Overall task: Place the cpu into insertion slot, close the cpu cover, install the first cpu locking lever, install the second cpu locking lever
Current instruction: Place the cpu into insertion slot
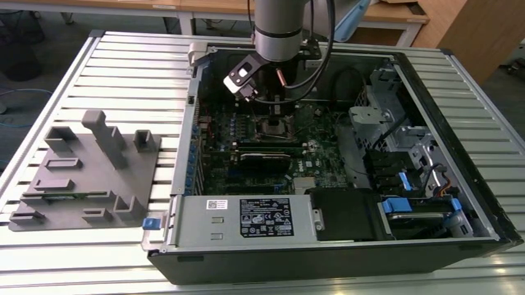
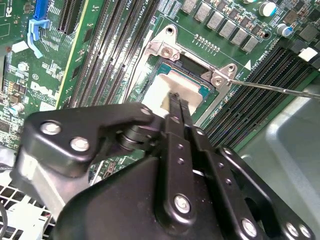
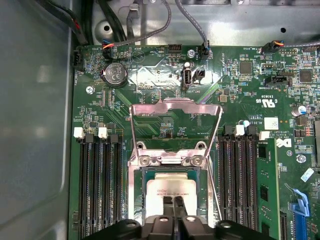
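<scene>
Placement looks done: the cpu [image 3: 172, 186] lies flat in the insertion slot [image 2: 182, 61], silvery top up, between two banks of long black memory slots [image 3: 97, 185]. The cpu cover [image 3: 175, 103] stands swung up on its hinge, not closed; green board shows through its window.

The gripper [image 3: 173, 199] hangs directly over the chip with its fingers drawn together to a thin seam and nothing clamped between them. Whether the tip rests on the metal or hovers just above it, I cannot tell.

By my judgement the cpu is light, stiff and thin, with a slick lid that gives a pad little friction. Its weak points are the contact side and the socket's field beneath it. The sound hold is across two opposite edges, kept level, with no sliding or tilting once it is seated.

The first wrist view looks along the board and gives the cover's raised posture, plus a coin cell battery [image 3: 114, 74] beyond it. The second wrist view comes in at a slant and gives a thin wire locking lever [image 2: 280, 90] running outward from the socket's corner bracket. The exterior view supplies the setting: the arm reaching down into an open computer case [image 1: 328, 261], with a grey fixture block [image 1: 82, 172] lying well apart on the slatted table [image 1: 123, 55].
</scene>
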`<state>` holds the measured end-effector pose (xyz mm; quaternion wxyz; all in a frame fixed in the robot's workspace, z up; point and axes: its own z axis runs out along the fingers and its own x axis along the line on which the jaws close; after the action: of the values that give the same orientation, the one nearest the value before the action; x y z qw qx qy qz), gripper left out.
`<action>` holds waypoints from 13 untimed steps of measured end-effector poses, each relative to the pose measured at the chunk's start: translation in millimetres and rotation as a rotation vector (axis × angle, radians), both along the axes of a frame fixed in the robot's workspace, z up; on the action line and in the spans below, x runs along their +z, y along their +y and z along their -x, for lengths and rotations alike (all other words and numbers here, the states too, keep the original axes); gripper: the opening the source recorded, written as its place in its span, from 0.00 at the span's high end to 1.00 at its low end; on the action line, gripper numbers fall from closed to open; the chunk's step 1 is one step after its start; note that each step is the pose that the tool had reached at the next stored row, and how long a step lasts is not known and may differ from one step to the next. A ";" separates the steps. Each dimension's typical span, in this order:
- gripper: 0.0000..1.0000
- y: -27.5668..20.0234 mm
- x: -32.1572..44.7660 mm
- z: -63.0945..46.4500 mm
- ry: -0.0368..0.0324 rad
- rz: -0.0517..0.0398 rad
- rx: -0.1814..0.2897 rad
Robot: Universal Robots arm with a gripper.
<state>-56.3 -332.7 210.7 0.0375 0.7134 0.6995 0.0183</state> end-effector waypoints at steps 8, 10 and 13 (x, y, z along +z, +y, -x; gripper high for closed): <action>0.89 0.0 -0.2 0.0 0.0000 0.0000 0.000; 0.89 0.0 -2.1 0.0 0.0001 0.0002 0.000; 0.89 0.0 -6.8 0.0 0.0000 -0.0001 0.000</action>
<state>-56.3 -332.7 203.9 0.0375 0.7135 0.6994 0.0184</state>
